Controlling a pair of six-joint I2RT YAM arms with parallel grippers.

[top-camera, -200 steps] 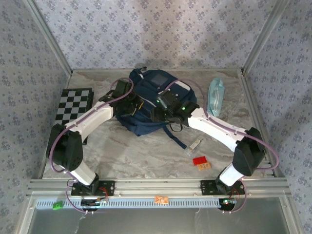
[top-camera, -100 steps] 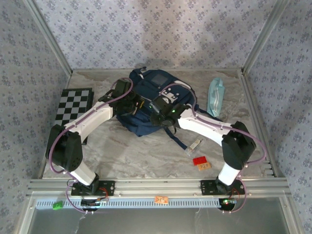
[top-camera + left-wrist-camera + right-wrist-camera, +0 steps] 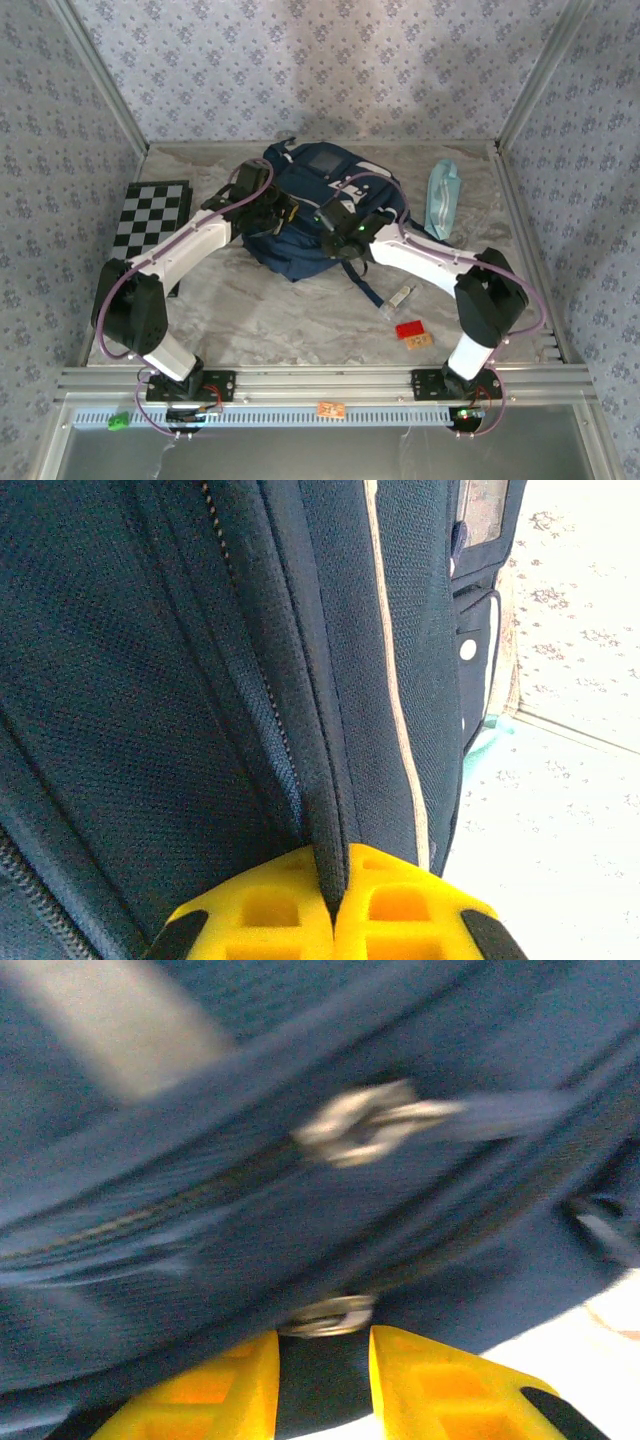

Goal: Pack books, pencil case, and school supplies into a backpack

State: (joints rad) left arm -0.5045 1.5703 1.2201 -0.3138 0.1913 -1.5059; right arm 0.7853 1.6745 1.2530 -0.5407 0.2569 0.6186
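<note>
Straddles a zipper slider (image 3: 325,1315) at lower centre, right wrist view, with right claw (image 3: 322,1355); hold unclear. Pinches a backpack (image 3: 120,680) fold along the up-running zipper (image 3: 262,680) with left claw (image 3: 333,865), clenched. Beyond, upper right on counter (image 3: 300,310): pencil case (image 3: 441,198).

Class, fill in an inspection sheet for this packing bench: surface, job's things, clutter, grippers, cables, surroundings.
Surface: pale marbled table.
Job's things: navy backpack lying mid-table; teal pencil case at far right; small clear supply item nearer, by a strap.
Clutter: checkered board at left; red piece and orange piece near right.
Grippers: left gripper shut on a backpack fold beside a zipper; right gripper has its fingers either side of a dark zipper tab, grip unclear through blur.
Cables: purple cables loop along both arms.
Surroundings: patterned walls, aluminium frame.
</note>
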